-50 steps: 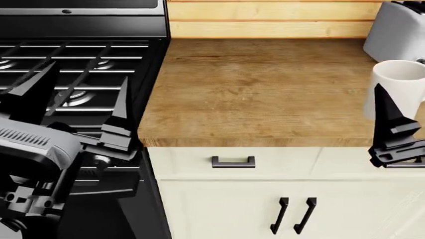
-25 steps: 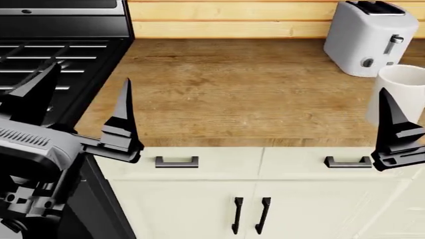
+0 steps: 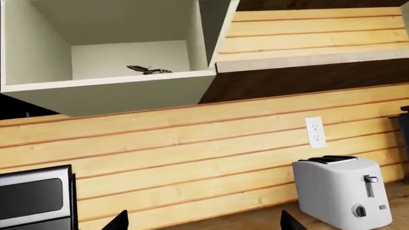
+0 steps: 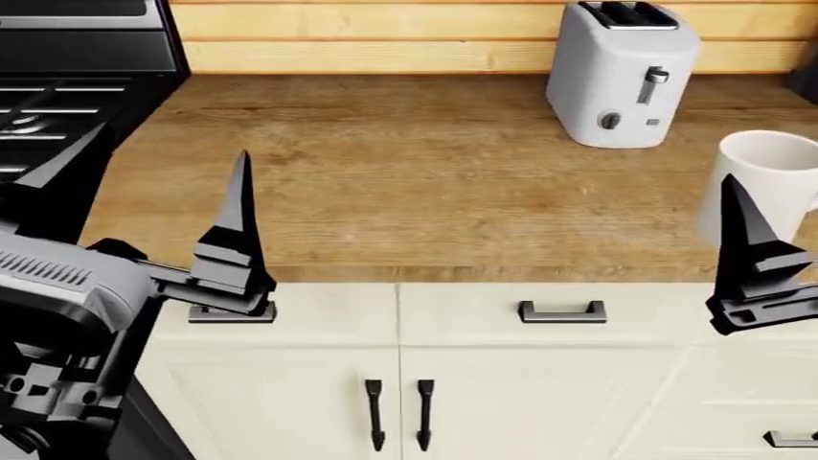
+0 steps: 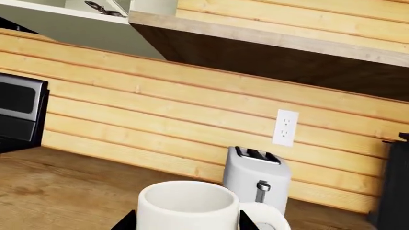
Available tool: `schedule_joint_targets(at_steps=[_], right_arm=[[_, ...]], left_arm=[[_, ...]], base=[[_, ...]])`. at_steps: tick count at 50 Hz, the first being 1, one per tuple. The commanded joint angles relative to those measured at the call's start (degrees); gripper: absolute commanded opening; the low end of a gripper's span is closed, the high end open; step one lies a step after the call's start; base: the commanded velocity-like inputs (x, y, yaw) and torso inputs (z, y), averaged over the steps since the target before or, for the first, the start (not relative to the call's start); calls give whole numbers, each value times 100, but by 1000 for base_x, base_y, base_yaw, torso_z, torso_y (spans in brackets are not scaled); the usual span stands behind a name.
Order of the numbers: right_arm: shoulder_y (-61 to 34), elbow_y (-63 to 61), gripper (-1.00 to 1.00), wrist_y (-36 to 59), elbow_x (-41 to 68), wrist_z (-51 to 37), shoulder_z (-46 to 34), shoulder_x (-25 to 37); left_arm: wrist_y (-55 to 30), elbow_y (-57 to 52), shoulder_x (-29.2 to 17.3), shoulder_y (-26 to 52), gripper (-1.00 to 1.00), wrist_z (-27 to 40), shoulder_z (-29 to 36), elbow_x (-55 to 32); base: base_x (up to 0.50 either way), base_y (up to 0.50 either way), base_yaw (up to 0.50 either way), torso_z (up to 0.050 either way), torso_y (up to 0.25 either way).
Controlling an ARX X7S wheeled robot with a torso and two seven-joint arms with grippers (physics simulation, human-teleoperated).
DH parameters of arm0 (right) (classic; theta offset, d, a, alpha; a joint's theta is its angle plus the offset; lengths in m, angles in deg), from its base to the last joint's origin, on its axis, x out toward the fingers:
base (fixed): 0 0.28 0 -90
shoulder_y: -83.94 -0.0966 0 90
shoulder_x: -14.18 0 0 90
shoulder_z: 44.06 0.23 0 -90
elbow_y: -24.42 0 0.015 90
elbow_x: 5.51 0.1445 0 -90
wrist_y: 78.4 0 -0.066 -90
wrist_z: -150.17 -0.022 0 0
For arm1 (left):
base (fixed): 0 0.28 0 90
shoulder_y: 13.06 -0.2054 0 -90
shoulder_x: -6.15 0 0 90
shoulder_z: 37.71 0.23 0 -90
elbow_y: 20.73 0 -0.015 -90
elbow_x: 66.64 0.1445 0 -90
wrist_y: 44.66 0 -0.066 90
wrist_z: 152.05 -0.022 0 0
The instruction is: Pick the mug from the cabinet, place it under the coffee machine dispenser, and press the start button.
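mug: white mug (image 4: 767, 182) upright between the fingers of the right gripper (image 5: 187, 221), above the worktop's right part, near its front edge
right gripper: closed around the mug, one dark finger (image 4: 754, 254) in front of it in the head view
toaster: white toaster (image 4: 623, 75) at the worktop's back edge by the wood-plank wall, apart from the mug
coffee machine: dark edge (image 5: 391, 187) at far right, rest out of view
worktop: wooden worktop (image 4: 409, 182), middle and left parts bare up to the stove (image 4: 64, 86) at its left edge
left gripper: left gripper (image 4: 141, 206) spread wide, holding nothing, over the front left corner
cabinet: wall cabinet (image 3: 115, 91) open overhead
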Motion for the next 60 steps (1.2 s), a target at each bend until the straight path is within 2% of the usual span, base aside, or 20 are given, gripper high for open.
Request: schedule_joint_targets(at_steps=[1, 9, 21, 26, 60], right_arm=[[31, -34, -100, -140, -92, -1, -65, -61], [20, -90, -100, -262, -192, -114, -123, -97], [502, 108, -100, -1656, -1408, -172, -959, -276], [618, 266, -100, -1891, -1596, -158, -1178, -341], [457, -20, -100, -1665, -1227, -333, -1182, -394]], left_arm=[[73, 27, -24, -32, 100, -6, 23, 9], [135, 37, -43, -79, 100, -11, 16, 11], [175, 14, -71, -130, 100, 22, 0, -23], [197, 31, -79, -132, 100, 25, 6, -27], [335, 79, -130, -192, 100, 66, 49, -43]], base=[[0, -500, 0, 0, 0], [0, -500, 0, 0, 0], [0, -500, 0, 0, 1], [0, -500, 0, 0, 0], [0, -500, 0, 0, 0]])
